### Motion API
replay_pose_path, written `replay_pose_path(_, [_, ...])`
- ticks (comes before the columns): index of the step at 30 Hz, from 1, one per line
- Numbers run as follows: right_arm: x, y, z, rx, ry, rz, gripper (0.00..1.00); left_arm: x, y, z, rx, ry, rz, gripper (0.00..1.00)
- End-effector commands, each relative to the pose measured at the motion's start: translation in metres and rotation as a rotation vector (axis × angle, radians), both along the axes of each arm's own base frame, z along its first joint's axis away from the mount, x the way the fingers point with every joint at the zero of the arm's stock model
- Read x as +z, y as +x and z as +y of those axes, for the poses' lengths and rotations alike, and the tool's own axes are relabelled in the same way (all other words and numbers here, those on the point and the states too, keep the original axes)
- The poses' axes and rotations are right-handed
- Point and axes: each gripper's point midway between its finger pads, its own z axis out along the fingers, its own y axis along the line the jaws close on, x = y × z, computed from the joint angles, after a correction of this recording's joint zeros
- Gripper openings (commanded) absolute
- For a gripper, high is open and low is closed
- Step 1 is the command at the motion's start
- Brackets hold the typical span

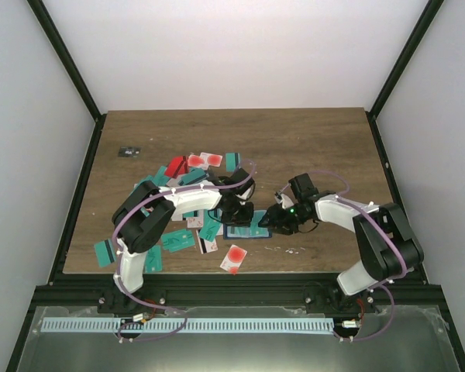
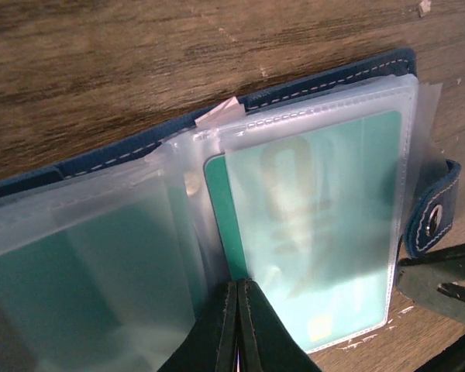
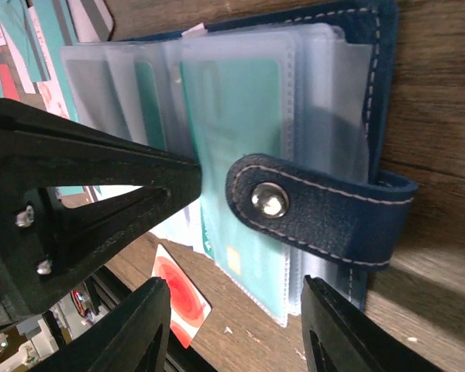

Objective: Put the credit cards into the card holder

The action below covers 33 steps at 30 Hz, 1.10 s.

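Bench [image 2: 139,62]: brown wood-grain top, matt, streaky, a few pale scuffs.
Card holder [image 3: 325,221]: navy cover, leather-like, fine grain, matt. Stitching [image 3: 333,184]: pale thread, slightly raised.
Snap stud [image 3: 270,200] on the tab: polished metal with a bright glint.
Sleeves [image 2: 318,132]: clear soft plastic, glossy, a little hazy, with pressed seams.
Credit cards [image 2: 318,232]: smooth stiff plastic, teal, seen through a sleeve. Loose white-and-red card [image 3: 182,298]: glossy.
Left claw [image 2: 238,288] and right claw [image 3: 232,287]: black plastic, matt, smooth.

Overhead looks down; wrist views closely share card holder [image 2: 318,84] [image 3: 318,217].
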Motion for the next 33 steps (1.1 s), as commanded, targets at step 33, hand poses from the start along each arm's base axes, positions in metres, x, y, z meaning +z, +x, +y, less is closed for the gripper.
replay_pose_path(33, [0.012,0.004,0.008,0.017,0.014,-0.017,0.48,-0.020,-0.006,0.012,-0.023,0.035,0.007,0.04])
